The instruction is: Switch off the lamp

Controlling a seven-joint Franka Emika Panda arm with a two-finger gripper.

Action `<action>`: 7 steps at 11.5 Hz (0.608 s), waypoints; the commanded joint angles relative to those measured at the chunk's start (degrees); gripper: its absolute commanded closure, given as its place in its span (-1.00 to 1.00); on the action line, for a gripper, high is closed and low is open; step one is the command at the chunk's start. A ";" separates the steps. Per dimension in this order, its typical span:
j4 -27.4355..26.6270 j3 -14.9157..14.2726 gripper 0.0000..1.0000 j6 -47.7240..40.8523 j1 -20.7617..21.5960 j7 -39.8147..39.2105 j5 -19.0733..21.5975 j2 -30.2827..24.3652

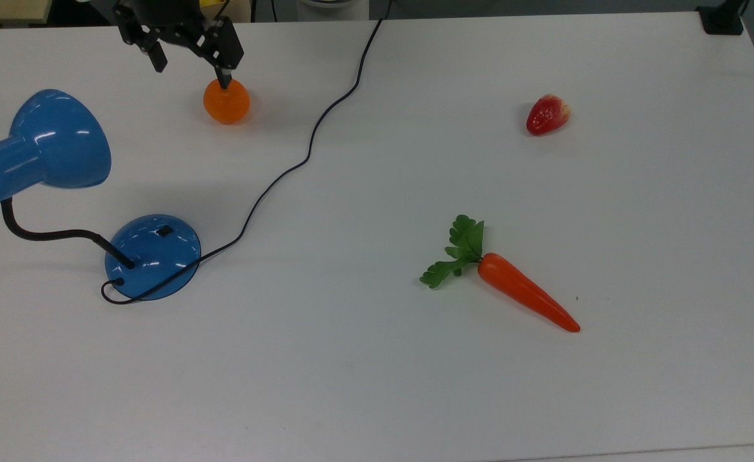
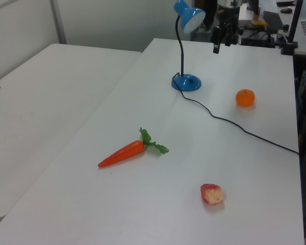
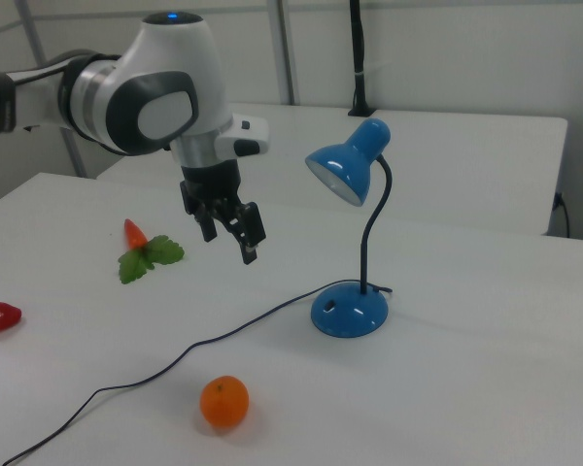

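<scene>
The blue lamp stands at the top view's left, with its bell shade (image 1: 49,144) held on a black bendy neck above the round base (image 1: 153,256). A small black switch (image 1: 165,230) sits on the base. In the right view the shade (image 3: 345,167) faces down and left and shows no glow. My gripper (image 1: 190,67) hangs open and empty, high above the table near the top view's upper edge and well apart from the base. In the right view the gripper (image 3: 229,238) is to the left of the lamp.
An orange (image 1: 226,101) lies just under one fingertip in the top view. The lamp's black cord (image 1: 287,170) snakes across the table to the far edge. A carrot (image 1: 524,298) and a strawberry (image 1: 548,114) lie far off on the top view's right.
</scene>
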 commanded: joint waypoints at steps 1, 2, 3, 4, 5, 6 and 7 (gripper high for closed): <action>-0.19 -0.65 -1.00 -7.84 0.79 -5.07 0.53 -5.17; -0.19 -0.65 -1.00 -9.42 0.79 -6.12 0.53 -5.79; -0.19 -0.65 -1.00 -11.09 0.79 -7.44 0.53 -6.23; -0.19 -0.65 -1.00 -11.28 0.79 -7.89 0.53 -6.49; -0.10 -0.65 -1.00 -11.28 0.70 -7.89 0.53 -6.58; 0.68 -0.73 -1.00 -11.46 0.52 -7.89 0.53 -6.41; 1.04 -0.65 -1.00 -11.37 0.09 -7.72 0.53 -6.23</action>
